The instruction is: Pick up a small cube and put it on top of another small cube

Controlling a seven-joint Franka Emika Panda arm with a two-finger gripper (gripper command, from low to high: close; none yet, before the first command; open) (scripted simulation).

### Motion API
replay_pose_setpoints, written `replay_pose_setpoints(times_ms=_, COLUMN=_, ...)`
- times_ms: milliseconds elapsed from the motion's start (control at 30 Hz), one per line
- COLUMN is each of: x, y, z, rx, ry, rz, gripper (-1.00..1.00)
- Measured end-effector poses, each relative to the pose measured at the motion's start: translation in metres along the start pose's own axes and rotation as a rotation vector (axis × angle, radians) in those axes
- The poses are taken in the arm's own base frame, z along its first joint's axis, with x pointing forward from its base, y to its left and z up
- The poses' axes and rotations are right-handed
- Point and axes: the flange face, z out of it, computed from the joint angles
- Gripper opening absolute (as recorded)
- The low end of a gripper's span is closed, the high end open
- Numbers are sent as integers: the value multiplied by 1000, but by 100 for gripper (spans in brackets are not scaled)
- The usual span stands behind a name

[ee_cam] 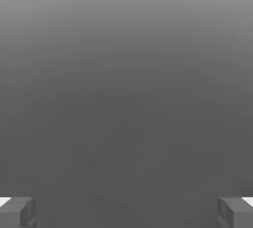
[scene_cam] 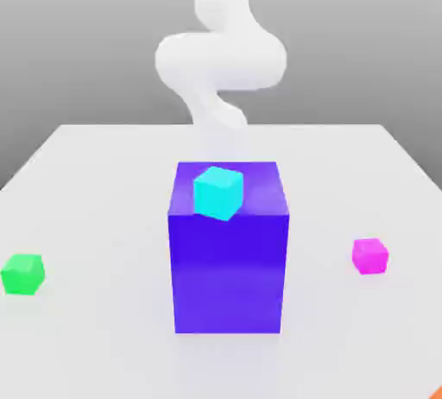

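The small magenta cube (scene_cam: 370, 256) rests on the white table at the exterior view's right. The small green cube (scene_cam: 22, 274) lies on the table at the exterior view's left, far from the magenta one. Between them stands the big blue-purple block (scene_cam: 229, 255) with a small cyan cube (scene_cam: 217, 192) on its top. My white arm (scene_cam: 220, 65) rises behind the block. In the hand view my gripper (ee_cam: 126, 212) is open, its two grey fingertips (ee_cam: 17, 211) wide apart with nothing between them, facing plain grey background.
The white table (scene_cam: 104, 216) stretches around the block, with open surface in front of and beside both small cubes. An orange corner (scene_cam: 434, 392) shows at the lower edge on the exterior view's right.
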Motion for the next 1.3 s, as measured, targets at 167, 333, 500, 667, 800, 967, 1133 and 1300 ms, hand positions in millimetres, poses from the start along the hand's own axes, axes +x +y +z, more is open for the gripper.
replay_pose_setpoints(times_ms=167, x=-77, y=-26, z=102, rx=-3, ry=-188, rz=-283, gripper=0)
replay_pose_setpoints(times_ms=333, x=-178, y=-35, z=177, rx=3, ry=-358, rz=-572, gripper=0)
replay_pose_setpoints(times_ms=500, x=-290, y=-20, z=227, rx=13, ry=-517, rz=-871, gripper=0)
replay_pose_setpoints(times_ms=667, x=-397, y=21, z=253, rx=26, ry=-665, rz=-1179, gripper=0)
replay_pose_setpoints(times_ms=800, x=-474, y=71, z=258, rx=41, ry=-777, rz=-1441, gripper=0)
replay_pose_setpoints(times_ms=967, x=-503, y=98, z=286, rx=41, ry=-802, rz=-1491, gripper=0)
replay_pose_setpoints(times_ms=1133, x=-518, y=113, z=309, rx=41, ry=-803, rz=-1490, gripper=-100)
replay_pose_setpoints(times_ms=1300, x=-519, y=115, z=310, rx=39, ry=-804, rz=-1490, gripper=-100)
